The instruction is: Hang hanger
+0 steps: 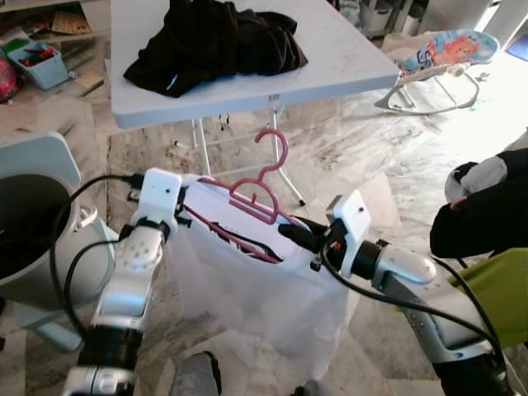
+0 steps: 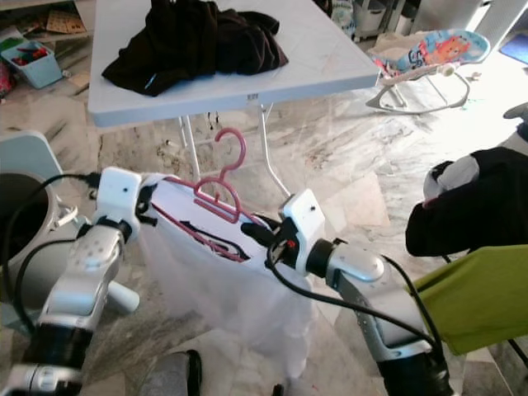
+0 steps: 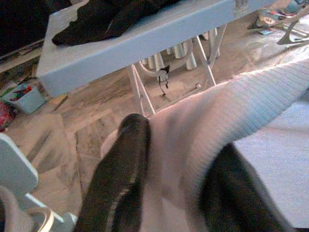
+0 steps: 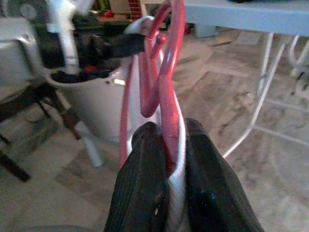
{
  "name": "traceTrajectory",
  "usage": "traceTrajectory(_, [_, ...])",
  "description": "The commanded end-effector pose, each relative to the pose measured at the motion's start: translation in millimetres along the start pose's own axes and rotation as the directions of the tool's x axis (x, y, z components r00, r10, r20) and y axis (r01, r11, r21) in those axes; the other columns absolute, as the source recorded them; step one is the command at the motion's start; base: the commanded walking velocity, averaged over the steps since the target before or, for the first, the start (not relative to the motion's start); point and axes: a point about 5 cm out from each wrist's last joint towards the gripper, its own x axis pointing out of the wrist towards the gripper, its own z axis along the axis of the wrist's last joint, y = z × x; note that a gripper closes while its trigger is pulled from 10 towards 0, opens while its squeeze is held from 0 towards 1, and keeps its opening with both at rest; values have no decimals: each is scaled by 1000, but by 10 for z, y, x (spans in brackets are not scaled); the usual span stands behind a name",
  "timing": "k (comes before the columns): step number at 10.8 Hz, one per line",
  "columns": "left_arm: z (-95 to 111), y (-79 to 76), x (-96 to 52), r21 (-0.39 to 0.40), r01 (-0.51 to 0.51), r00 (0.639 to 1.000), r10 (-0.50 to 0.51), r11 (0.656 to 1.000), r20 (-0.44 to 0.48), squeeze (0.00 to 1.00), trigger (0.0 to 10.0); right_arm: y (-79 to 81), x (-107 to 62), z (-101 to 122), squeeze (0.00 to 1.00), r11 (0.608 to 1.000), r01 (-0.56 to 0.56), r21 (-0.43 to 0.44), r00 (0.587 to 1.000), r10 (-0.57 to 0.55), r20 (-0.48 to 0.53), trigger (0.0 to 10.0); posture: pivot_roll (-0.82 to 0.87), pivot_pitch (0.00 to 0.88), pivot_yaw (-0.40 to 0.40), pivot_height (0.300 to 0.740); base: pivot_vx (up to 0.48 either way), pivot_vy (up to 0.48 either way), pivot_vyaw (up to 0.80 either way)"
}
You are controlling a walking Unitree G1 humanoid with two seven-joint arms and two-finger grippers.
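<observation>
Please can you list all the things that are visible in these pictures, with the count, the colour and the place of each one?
hanger: one, pink, held up between both grippers, white garment on it
white garment: one, draped on the hanger, hanging toward the floor
folding table: one, white, ahead of the robot
dark clothes: one pile, black, on the table
baby bouncer: one, blue patterned, on the floor at far right
bin: one, light blue, on the floor at far left
tub: one, pale, at the robot's left
left gripper: one, black fingers around the garment's ribbed edge
right gripper: one, black fingers shut on the hanger and the cloth
</observation>
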Motion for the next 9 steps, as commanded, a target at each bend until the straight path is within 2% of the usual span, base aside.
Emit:
traceTrajectory(1, [-168, -136, 1, 1, 72, 994, -72, 997, -84, 980, 10000, 92, -9, 438, 0, 997, -50, -55, 976, 61, 210, 10000, -12, 76, -39, 740, 0, 0, 0])
traceTrajectory(2, [-149, -144, 29, -8, 83, 993, -83, 997, -78, 533, 10000, 121, -2, 498, 0, 997, -68, -26, 969, 72, 236, 10000, -16, 76, -42, 740, 0, 0, 0])
traceTrajectory(3, [-99, -194, 49, -83, 108, 991, -114, 991, -72, 1000, 10000, 146, -2, 561, 0, 996, -94, 2, 961, 90, 261, 10000, -15, 78, -44, 740, 0, 0, 0])
traceTrajectory(5, [-7, -315, 84, -50, 165, 985, -168, 985, -45, 1000, 10000, 173, 8, 548, 0, 995, -97, 3, 966, 93, 242, 10000, -16, 79, -48, 740, 0, 0, 0])
traceTrajectory(6, [-13, -383, 73, -55, 208, 976, -211, 977, -54, 471, 10000, 153, 28, 553, 0, 999, -52, -10, 967, 53, 249, 10000, -16, 79, -48, 740, 0, 0, 0])
traceTrajectory(7, [-3, -440, 57, -44, 220, 974, -222, 975, -50, 0, 10000, 138, 64, 584, 0, 1000, -11, 16, 963, 6, 270, 10000, -20, 81, -48, 740, 0, 0, 0])
traceTrajectory(9, [-9, -443, 63, -40, 209, 976, -211, 977, -50, 0, 10000, 210, 81, 573, 0, 999, -47, 26, 963, 38, 267, 10000, -21, 83, -46, 740, 0, 0, 0])
